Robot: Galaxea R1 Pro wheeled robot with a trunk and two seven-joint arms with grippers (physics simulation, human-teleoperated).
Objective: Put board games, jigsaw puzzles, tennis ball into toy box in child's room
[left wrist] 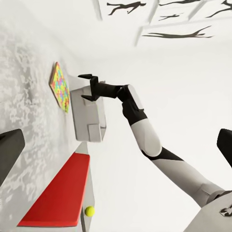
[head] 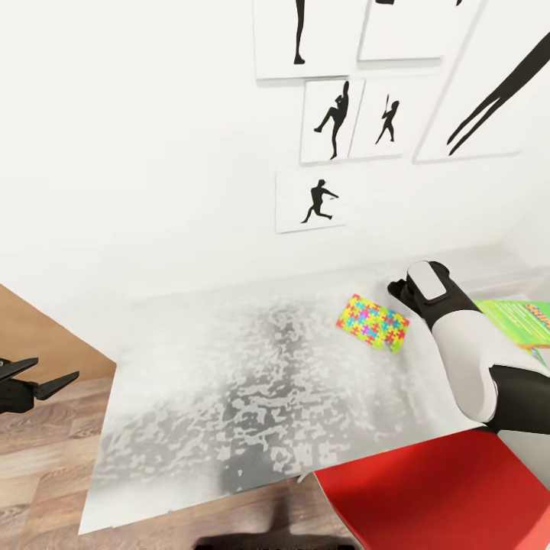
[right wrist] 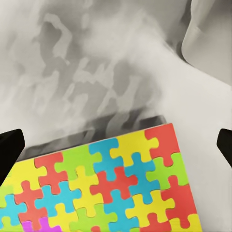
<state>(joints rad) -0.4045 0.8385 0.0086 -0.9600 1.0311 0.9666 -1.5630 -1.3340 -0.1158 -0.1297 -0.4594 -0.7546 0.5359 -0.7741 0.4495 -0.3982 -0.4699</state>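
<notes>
White wall behind, hung with black silhouette prints (head: 318,200) of athletes. Below it a mottled grey-white desk (head: 252,397), wood floor (head: 38,451) to its left side. Jigsaw puzzle box (head: 373,322), multicoloured interlocking pieces on its lid, lies flat on the desk toward the far right; its long axis runs diagonally, from the back-left down toward the front-right in the head view. Right arm reaches out over the desk, right pincer (left wrist: 88,87) hanging above the puzzle's far end, fingers spread with nothing between them; the left wrist view shows a gap between the fingertips and the box. Right wrist view looks down on the puzzle lid (right wrist: 108,186), dark fingertips wide at both edges. Grey toy box (left wrist: 88,118) stands just beside the puzzle. Green board game (head: 527,319) lies at the right edge of the head view. Red chair (head: 451,496) in the near right; yellow tennis ball (left wrist: 89,210) close by it. Left pincer (head: 38,384) held off the desk's left side over the floor, fingers spread, empty.
</notes>
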